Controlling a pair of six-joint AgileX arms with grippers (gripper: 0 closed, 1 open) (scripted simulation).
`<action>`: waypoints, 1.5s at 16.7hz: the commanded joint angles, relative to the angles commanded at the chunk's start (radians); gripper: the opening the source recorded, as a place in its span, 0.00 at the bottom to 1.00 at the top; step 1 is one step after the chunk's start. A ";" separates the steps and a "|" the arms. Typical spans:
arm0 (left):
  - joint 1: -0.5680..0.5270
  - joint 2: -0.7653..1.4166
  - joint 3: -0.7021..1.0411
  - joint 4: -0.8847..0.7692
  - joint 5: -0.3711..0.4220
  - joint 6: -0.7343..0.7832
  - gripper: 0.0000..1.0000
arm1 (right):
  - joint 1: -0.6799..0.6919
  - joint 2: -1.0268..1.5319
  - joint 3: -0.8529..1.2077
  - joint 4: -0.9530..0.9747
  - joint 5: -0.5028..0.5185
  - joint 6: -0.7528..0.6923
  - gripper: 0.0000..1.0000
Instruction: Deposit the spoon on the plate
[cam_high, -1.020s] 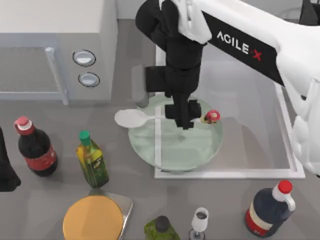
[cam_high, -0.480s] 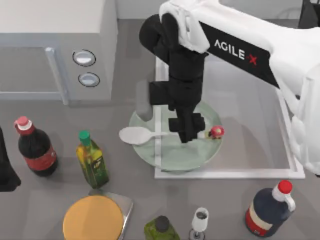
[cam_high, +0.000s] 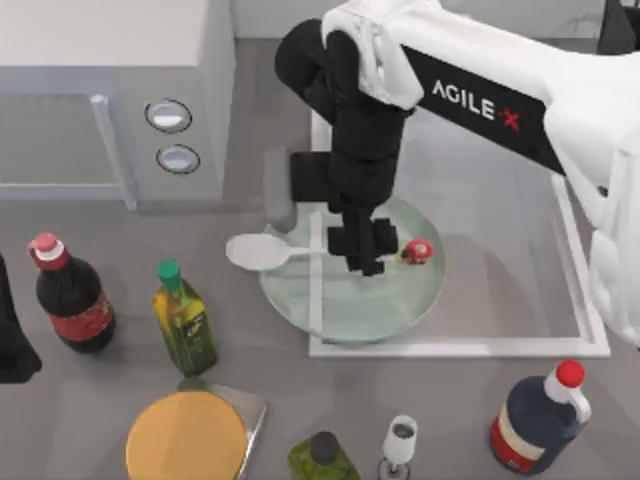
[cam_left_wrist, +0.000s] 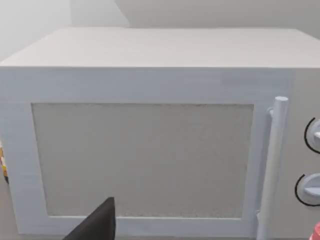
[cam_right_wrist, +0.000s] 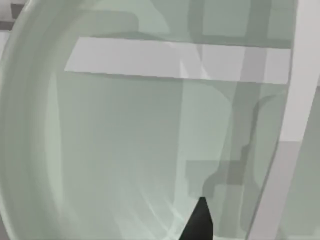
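The right wrist view looked onto the pale-green translucent plate (cam_right_wrist: 100, 150) at close range. Its raised rim (cam_right_wrist: 22, 125) curved along one side. Through the glass, white bars of a frame (cam_right_wrist: 175, 60) and grey surface beneath were visible, with soft shadows crossing them. One dark fingertip (cam_right_wrist: 199, 222) of the right gripper stood over the plate's inner surface. Jaw state could not be determined.

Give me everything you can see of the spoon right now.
The spoon is white and glossy, like plastic or ceramic, with an oval bowl, a thin handle and a small red-and-white mushroom-like knob. In the top view it lies crosswise over the plate: bowl past the plate's left rim, knob near the right rim. The right claw covers mid-handle; whether it grips the handle cannot be told.
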 joint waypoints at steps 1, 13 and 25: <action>0.000 0.000 0.000 0.000 0.000 0.000 1.00 | 0.001 -0.002 -0.005 0.022 0.009 0.001 0.00; 0.000 0.000 0.000 0.000 0.000 0.000 1.00 | 0.003 0.020 -0.038 0.078 0.037 0.003 0.23; 0.000 0.000 0.000 0.000 0.000 0.000 1.00 | 0.003 0.020 -0.038 0.078 0.037 0.003 1.00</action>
